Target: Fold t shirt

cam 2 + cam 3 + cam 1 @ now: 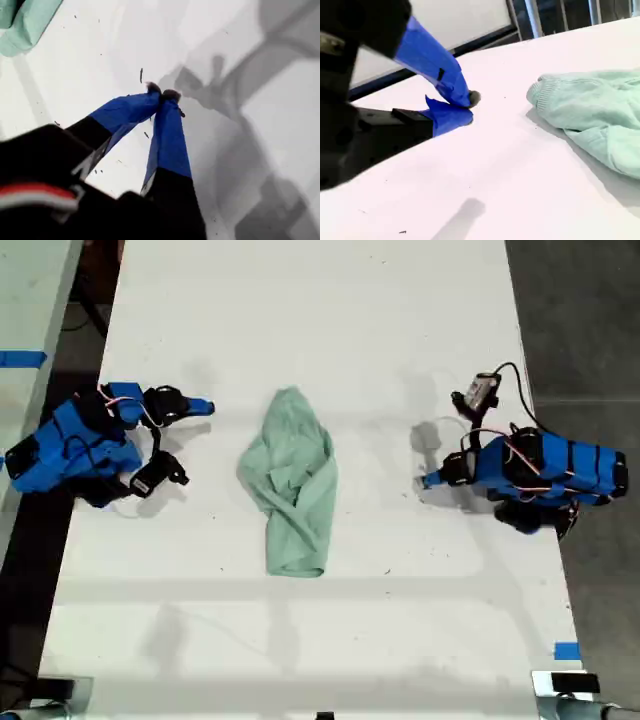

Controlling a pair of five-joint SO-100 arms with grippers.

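The t shirt (292, 480) is a pale mint-green garment lying bunched and wrinkled in a long heap mid-table. My first gripper (430, 480) is on the arm at the exterior view's right. It is low over the table, pointing at the shirt from a short gap away. Its blue fingertips (162, 94) meet with nothing between them, and one end of the t shirt (22, 22) shows beyond them. My second gripper (205, 407) is on the arm at the exterior view's left, also apart from the shirt. It is shut (467, 107) and empty, with the ribbed end of the t shirt (590, 115) ahead of it.
The white table (320, 640) carries both arm bases near its side edges. A small module with cables (483, 390) sits by the arm at the exterior view's right. Blue tape (567, 650) marks the exterior view's lower right edge. Another table (30, 300) stands past the exterior view's left.
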